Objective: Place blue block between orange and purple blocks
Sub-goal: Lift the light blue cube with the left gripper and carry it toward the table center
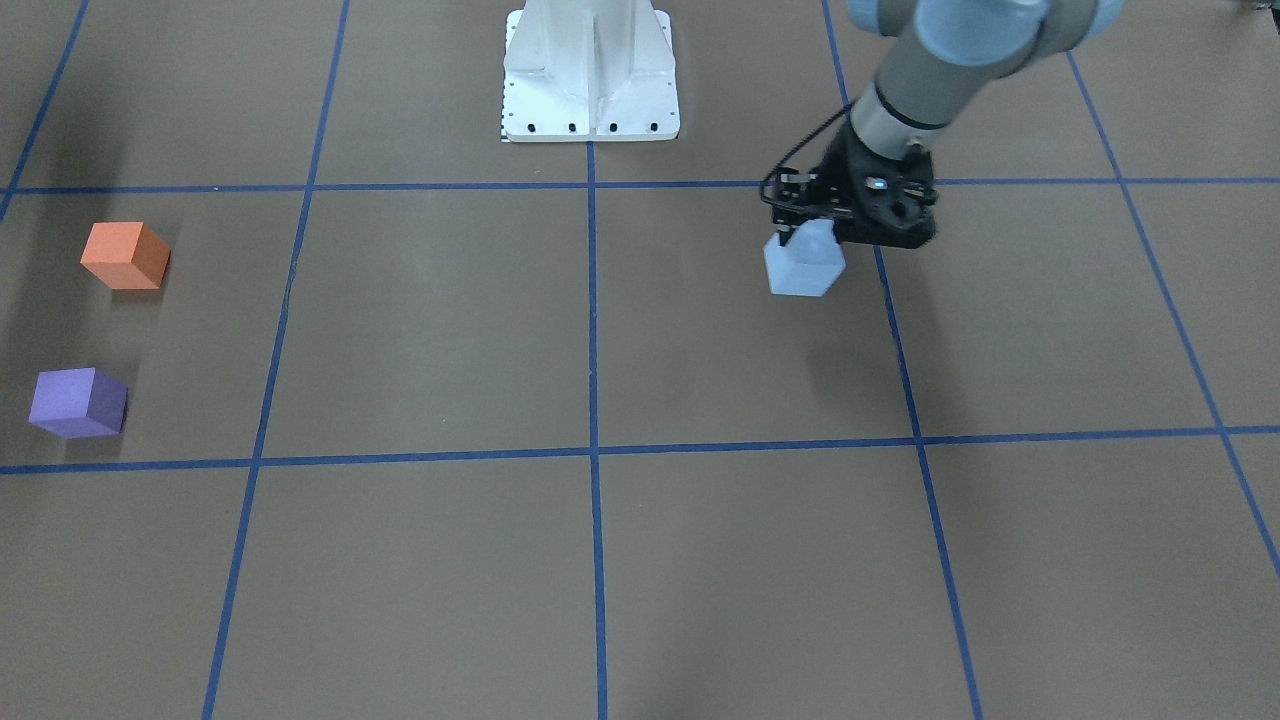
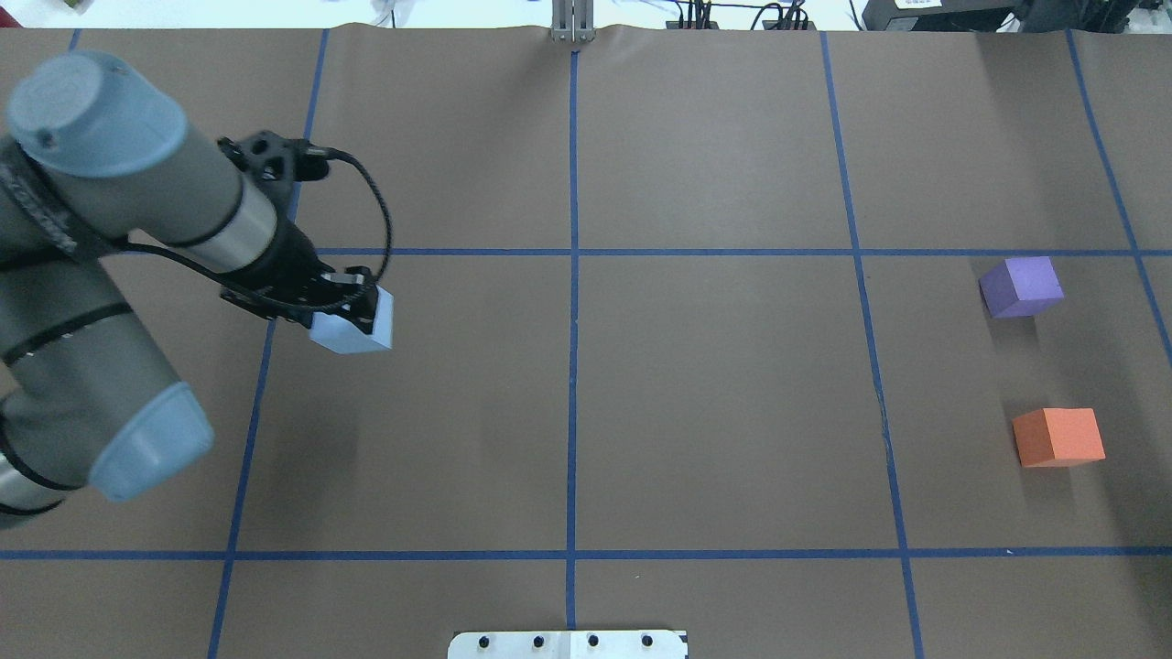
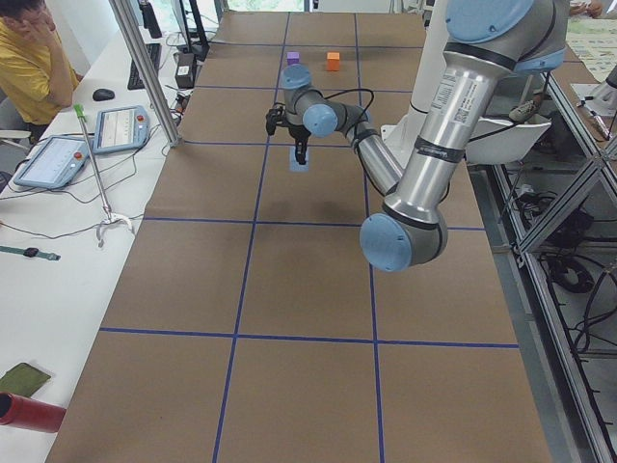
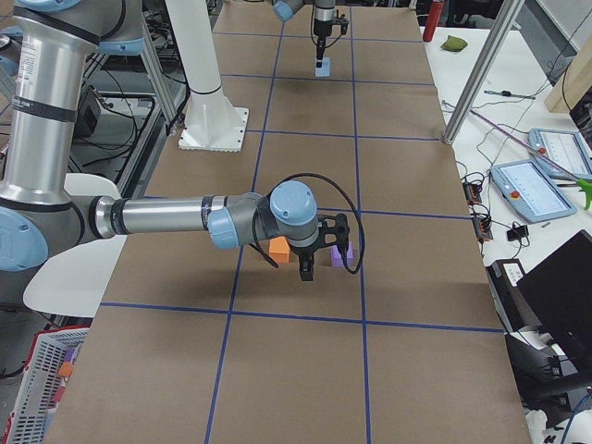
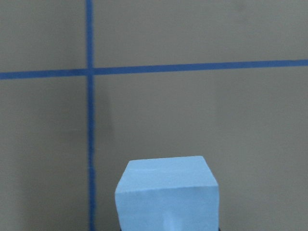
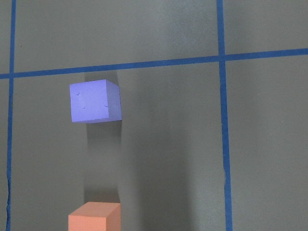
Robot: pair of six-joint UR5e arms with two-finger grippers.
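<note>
Pale blue foam cube, smooth-faced, clamped in the left gripper above the brown paper table gridded with blue tape, well apart from the orange foam cube and purple foam cube; of the right gripper, the finger gap cannot be told

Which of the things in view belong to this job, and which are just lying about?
Job: blue block, gripped by the left gripper; orange block; purple block.
Lying about, on the side bench: tablet, mouse, grabber stick, red tube.
</note>
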